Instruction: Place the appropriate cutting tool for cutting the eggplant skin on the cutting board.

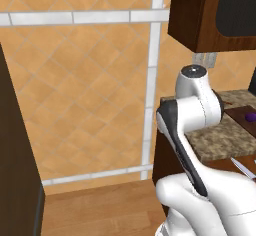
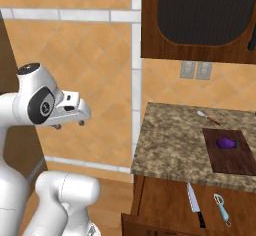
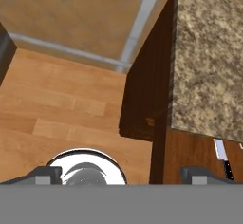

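Lying in open drawer, knife, peeler, eggplant on cutting board, tool spread apart

A small glossy purple eggplant is lying on the dark reddish-brown cutting board on the countertop.

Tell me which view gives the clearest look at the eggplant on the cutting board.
The right base view: the eggplant lies whole and unblocked on the cutting board. In the left base view only a small purple bit appears at the right edge, past the arm.
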You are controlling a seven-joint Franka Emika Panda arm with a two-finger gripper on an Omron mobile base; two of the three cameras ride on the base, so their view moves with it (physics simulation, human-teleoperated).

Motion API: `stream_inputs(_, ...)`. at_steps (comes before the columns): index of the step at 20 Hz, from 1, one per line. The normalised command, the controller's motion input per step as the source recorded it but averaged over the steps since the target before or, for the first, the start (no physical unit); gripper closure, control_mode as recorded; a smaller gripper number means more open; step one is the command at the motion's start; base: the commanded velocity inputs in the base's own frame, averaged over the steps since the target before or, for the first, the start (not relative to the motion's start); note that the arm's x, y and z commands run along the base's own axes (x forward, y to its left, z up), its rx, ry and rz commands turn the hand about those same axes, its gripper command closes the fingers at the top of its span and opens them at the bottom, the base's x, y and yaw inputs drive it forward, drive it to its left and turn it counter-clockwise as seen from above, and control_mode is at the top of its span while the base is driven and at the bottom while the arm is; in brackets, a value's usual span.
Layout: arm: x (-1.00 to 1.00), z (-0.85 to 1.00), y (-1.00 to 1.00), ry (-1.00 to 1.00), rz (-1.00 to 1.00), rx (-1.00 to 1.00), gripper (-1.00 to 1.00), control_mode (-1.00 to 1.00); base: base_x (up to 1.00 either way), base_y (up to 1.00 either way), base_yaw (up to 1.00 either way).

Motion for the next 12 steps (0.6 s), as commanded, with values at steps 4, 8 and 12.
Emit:
stream_inputs(4, 0.00, 0.00, -0.57, -0.10, -0.10, 0.00, -1.00, -1.00, 0.00, 0.00, 0.00)
stream_inputs(8, 0.00, 0.00, -0.61, -0.10, -0.18, 0.00, -1.00, -1.00, 0.00, 0.00, 0.00)
stream_inputs(12, 0.00, 0.00, -0.57, -0.06, -0.26, 0.00, -1.00, -1.00, 0.00, 0.00, 0.00)
